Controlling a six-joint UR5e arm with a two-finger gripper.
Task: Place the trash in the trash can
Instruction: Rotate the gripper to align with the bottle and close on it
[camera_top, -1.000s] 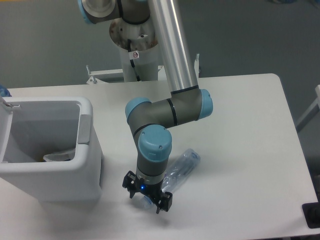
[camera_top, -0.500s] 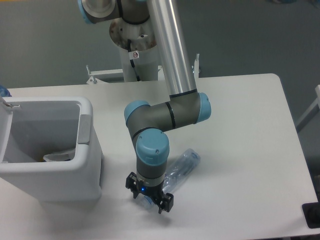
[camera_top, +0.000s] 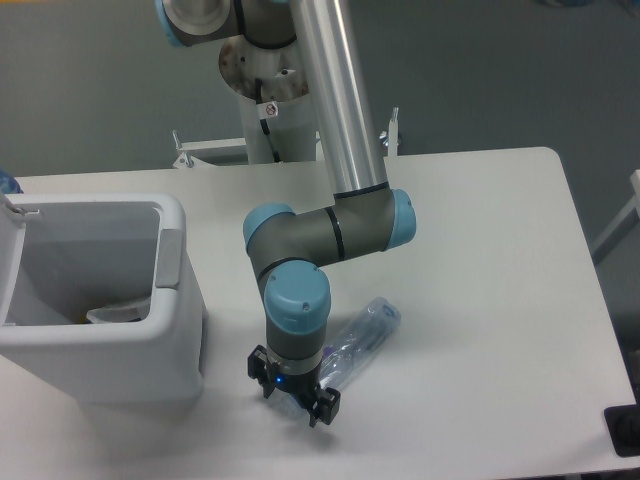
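Arm's sunk a bit lower over the bottle's near end since a second ago.

The bottle (camera_top: 362, 338) hasn't budged: it's lying on its side on the table (camera_top: 480, 260), angled up to the right, near end tucked under the gripper (camera_top: 294, 392). The fingers haven't clamped it yet, since they're still wide open. The wrapper (camera_top: 118, 314) already sits inside the trash can (camera_top: 170, 345) at left, so we reckon the bottle is the last item and a grab is close, not confirmed.
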